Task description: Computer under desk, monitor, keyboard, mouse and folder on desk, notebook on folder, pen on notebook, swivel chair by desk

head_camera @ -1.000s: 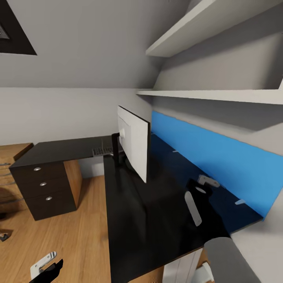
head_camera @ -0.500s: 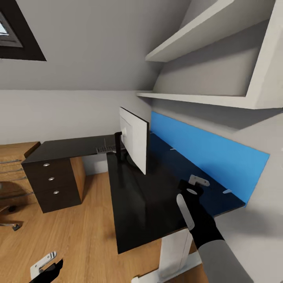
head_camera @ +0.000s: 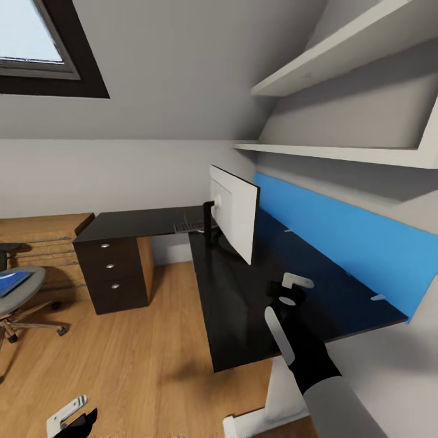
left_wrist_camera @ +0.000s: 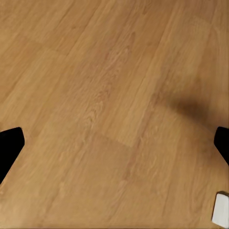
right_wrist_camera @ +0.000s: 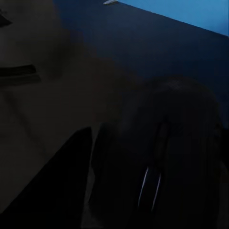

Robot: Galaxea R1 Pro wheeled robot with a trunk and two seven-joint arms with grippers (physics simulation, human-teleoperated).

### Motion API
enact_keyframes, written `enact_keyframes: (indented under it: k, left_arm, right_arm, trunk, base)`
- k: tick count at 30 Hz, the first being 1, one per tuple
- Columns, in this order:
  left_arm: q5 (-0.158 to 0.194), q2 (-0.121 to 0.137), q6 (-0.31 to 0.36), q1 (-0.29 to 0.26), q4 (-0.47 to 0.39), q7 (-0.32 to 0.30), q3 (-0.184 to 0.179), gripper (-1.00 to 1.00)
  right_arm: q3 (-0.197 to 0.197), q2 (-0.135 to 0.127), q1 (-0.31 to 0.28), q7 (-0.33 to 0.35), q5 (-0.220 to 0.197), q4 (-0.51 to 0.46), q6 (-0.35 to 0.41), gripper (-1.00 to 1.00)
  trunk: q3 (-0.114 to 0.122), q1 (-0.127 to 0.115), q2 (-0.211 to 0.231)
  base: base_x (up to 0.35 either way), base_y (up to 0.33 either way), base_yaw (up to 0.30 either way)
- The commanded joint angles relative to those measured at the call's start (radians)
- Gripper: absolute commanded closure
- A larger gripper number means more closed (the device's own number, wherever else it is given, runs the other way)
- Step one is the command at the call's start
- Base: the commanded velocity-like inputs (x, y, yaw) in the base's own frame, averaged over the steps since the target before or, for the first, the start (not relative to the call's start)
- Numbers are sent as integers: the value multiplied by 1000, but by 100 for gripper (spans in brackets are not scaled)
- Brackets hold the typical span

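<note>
Far left in the head view: swivel chair (head_camera: 15,292) on the wood floor (head_camera: 121,359), bright blue folder (head_camera: 11,283) lying on its seat. Left gripper (head_camera: 73,420) low over the floor, jaws spread wide in the left wrist view. Black L-shaped worktop (head_camera: 243,298); keyboard (head_camera: 190,227) at its inner corner, monitor (head_camera: 234,212) upright just beside it. Right gripper (head_camera: 291,291) above the worktop; right wrist view shows the black mouse (right_wrist_camera: 164,162) close between the jaws; grip state unclear.

Grey sloped walls, wood floor (head_camera: 134,359), white shelves (head_camera: 340,149) (two tiers), dark-framed window (head_camera: 42,48)
</note>
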Motion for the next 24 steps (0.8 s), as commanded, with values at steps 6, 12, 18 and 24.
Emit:
enact_keyframes:
  k: [6,12,18,24]
  left_arm:
    - [8,0,5,0,-1,3,-3,-100]
    - [9,0,5,0,0,3,-17,-100]
    - [9,0,5,0,4,4,-23,-100]
    - [9,0,3,0,5,5,-49,-100]
  right_arm:
    - [79,0,8,-7,-4,-2,2,100]
    - [104,0,13,-40,-6,-6,-1,100]
    - [108,0,13,-40,-6,-6,-1,100]
    - [145,-1,16,-38,-7,-6,-1,100]
  trunk:
    - [-1,0,-1]
    - [2,0,-1]
    - [7,0,-1]
    - [12,0,-1]
  base:
    - [-33,311,11]
    - [-1,290,101]
    - [0,55,206]
    - [0,6,213]
